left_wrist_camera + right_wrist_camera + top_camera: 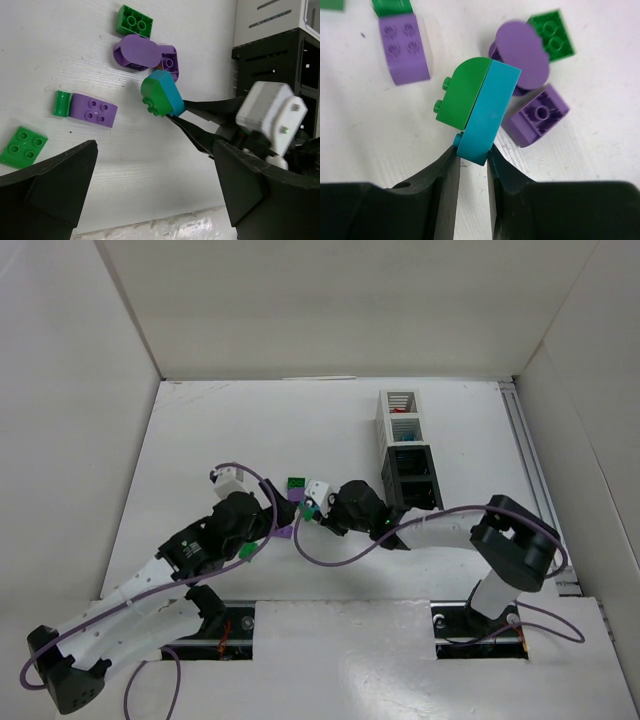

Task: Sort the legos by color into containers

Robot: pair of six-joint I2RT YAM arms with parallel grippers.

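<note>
Table (250, 430): white surface, walled in by white panels, carrying everything below.

Right arm (450, 530): reaching from its base at the near right across toward the middle of the table.

Left arm (130, 615): stretching from the near left corner toward the same middle patch, with a purple cable looping along it.

Containers (405, 450): four slatted square bins standing in a narrow row at the right of centre. Two white ones are sitting farther back and two black ones nearer. Something red is showing in the farthest white bin; the other contents are too small to tell.

Left gripper (155, 185): hovering over the loose bricks, its fingers (55, 180) standing wide apart and touching nothing.

Right gripper (472, 160): pinching the lower end of a cyan brick between its fingers. Whether the brick is clearing the table cannot be told.

Legos, all lying together in the middle of the table, well apart from the containers:
- Cyan brick (487, 112): being held on edge by the right gripper.
- Green rounded brick (462, 95): clinging flat against the cyan brick's side, studs pointing outward.
- Purple round piece (522, 55): lying just beyond the held pair.
- Purple square brick (537, 117): lying touching the round piece.
- Purple curved brick (405, 47): lying studs up, to the other side of the held pair.
- Green square brick (551, 32): lying against the far edge of the round piece.
- Small green piece (392, 6): butting against the curved purple brick.
- Flat green plate (22, 146): lying apart, near the left gripper's finger.
</note>
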